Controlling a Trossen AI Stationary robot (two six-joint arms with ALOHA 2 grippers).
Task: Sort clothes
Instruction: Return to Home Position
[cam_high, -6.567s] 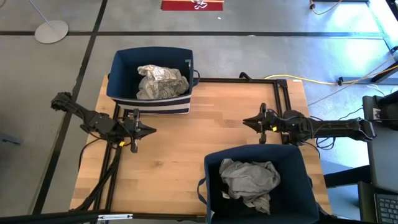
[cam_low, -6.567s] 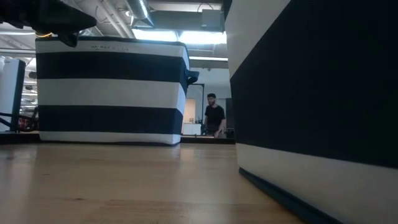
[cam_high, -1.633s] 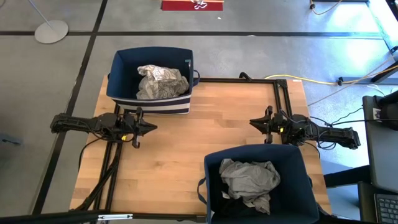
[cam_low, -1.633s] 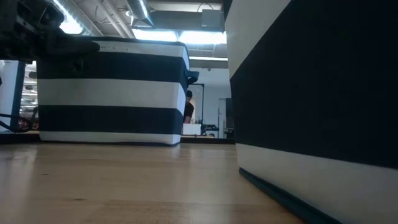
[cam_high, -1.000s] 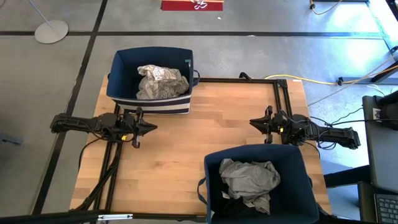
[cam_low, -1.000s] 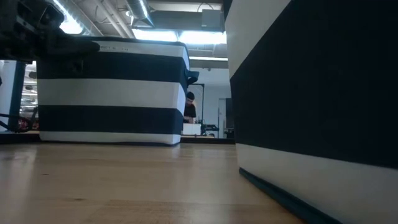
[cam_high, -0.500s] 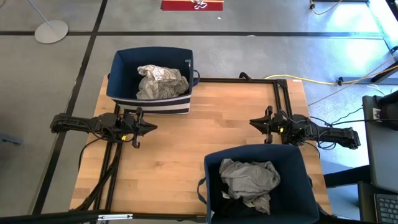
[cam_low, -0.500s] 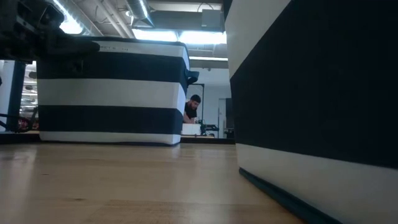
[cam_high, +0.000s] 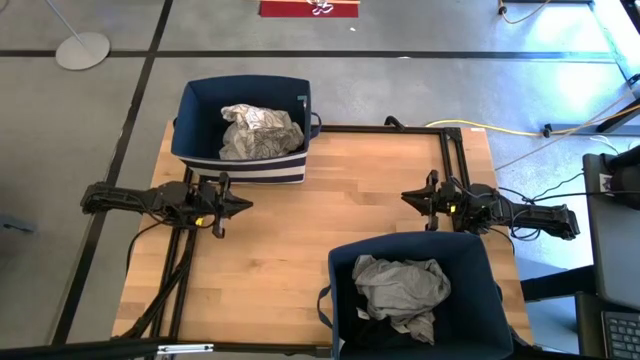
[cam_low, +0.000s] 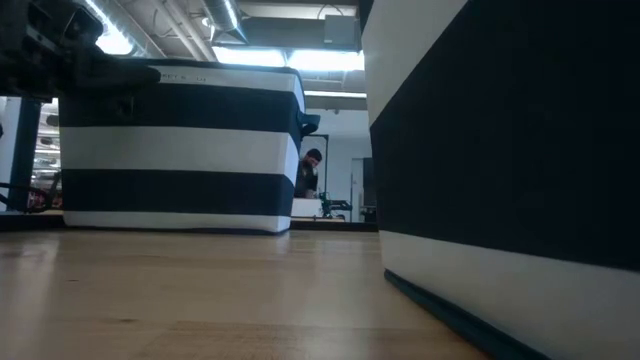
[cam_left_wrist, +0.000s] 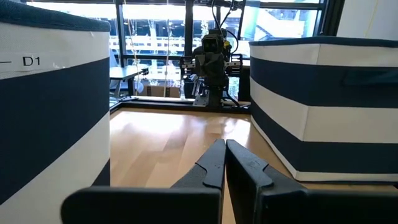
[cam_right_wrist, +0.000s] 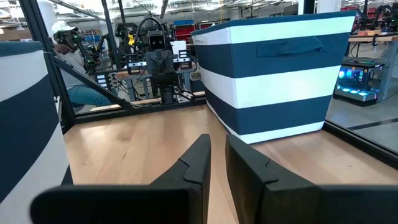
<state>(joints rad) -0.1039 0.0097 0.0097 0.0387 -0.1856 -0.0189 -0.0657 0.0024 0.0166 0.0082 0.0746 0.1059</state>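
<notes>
Wooden table (cam_high: 300, 230): bare in the middle, with two navy-and-white striped bins on it.

Far bin (cam_high: 240, 168): at the far left corner. Holds a crumpled pale bundle (cam_high: 258, 132) with dark patterning.

Near bin (cam_high: 470, 268): at the near right edge. Holds a grey garment (cam_high: 400, 290) on top and dark fabric (cam_high: 372, 335) under it at the near side. No clothes on the open tabletop.

Left arm: stretched in low from the table's left edge. Left gripper (cam_high: 247, 205) is just in front of the far bin, pointing at table centre. Fingers pressed together, nothing in them.

Right arm: mirrors it from the right edge. Right gripper (cam_high: 405, 197) is just beyond the near bin's far rim. Fingers drawn close with only a thin slit between, holding nothing.

The two grippers face each other, well apart.

Low view: a person (cam_low: 312, 172) in a dark top, far back in the room, in the gap between the bins.
</notes>
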